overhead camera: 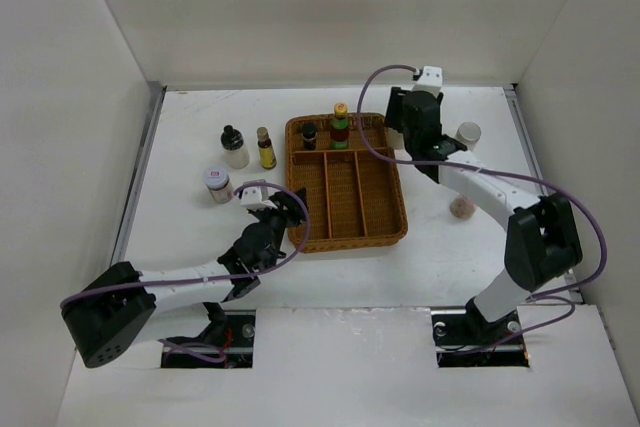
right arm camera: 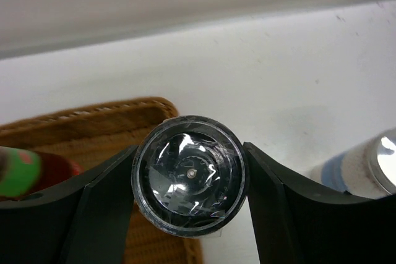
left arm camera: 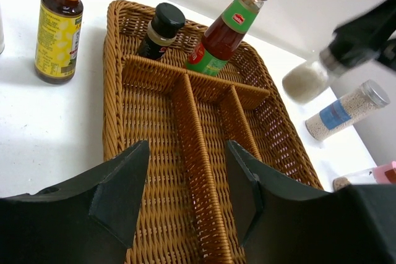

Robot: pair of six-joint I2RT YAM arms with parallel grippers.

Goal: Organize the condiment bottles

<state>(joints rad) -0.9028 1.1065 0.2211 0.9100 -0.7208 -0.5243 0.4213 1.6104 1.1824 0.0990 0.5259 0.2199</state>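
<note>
Looking over the arms' shoulders, I see the right gripper point(right arm camera: 189, 160) pinching a clear-capped bottle point(right arm camera: 189, 180) by its cap, with a dark finger pressed against each side. That bottle is just off the far right corner of the wicker tray point(left arm camera: 111, 103), over the white surface point(overhead camera: 170, 217). Whether its base touches the surface I cannot tell. From the left wrist it shows a pale, grainy body under the blurred gripper.

The left gripper point(left arm camera: 185, 196) hangs over the near left part of the tray. Its fingers are spread with nothing between them, and only weave and a divider show below.

Two bottles stand upright in the tray's far cross compartment. A dark bottle point(overhead camera: 309, 134) with a black cap is on the left, and a red sauce bottle point(overhead camera: 340, 127) with a green label and yellow cap is just beside it on the right.

On the surface left of the tray, an amber bottle point(overhead camera: 265, 149) with a yellow label stands nearest the wicker. A white-bodied bottle point(overhead camera: 234, 149) with a black cap is beside it. A squat jar point(overhead camera: 217, 184) with a pale lid sits nearer the arms, close to the left gripper.

To the right, a blue-labelled shaker point(overhead camera: 467, 134) stands just beyond the right gripper. A small pink-topped bottle point(overhead camera: 461, 208) rests beside the right forearm, well apart from the tray.
</note>
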